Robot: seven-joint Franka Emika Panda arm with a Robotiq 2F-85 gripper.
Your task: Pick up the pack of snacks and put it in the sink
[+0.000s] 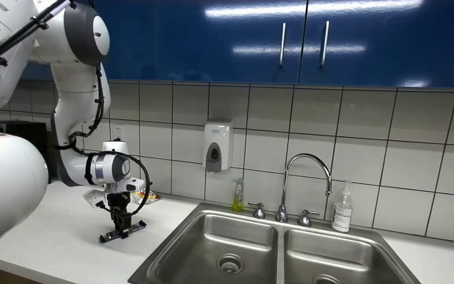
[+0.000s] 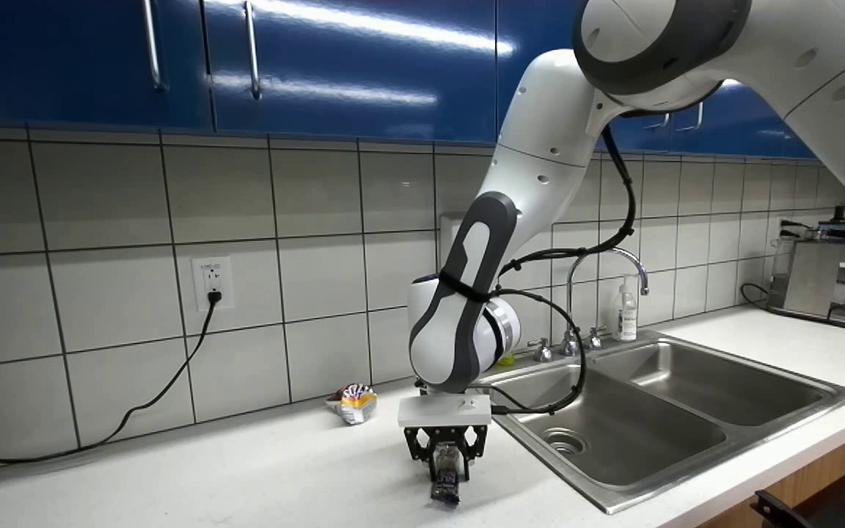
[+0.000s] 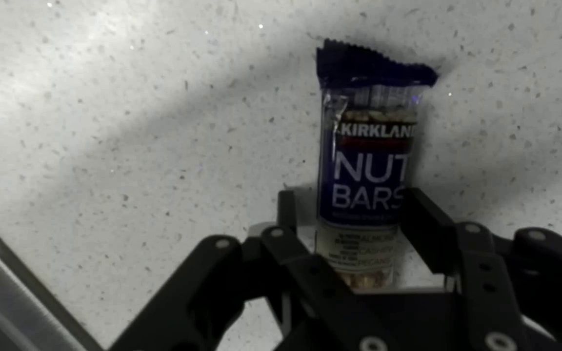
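The gripper (image 3: 349, 204) straddles the bar (image 3: 369, 170), jaws parted somewhat wider than it, gripping nothing. The bar lies between them on the counter (image 3: 164, 234); the sink (image 1: 281, 252) is to one side of them.

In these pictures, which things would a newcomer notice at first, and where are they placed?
Probably the large white and grey robot arm, bent over the white speckled countertop, its black end effector open astride a slim, dark-labelled nut bar. Next come the glossy blue cabinets along the top of both exterior views and, right of the bar there, the stainless steel double sink.
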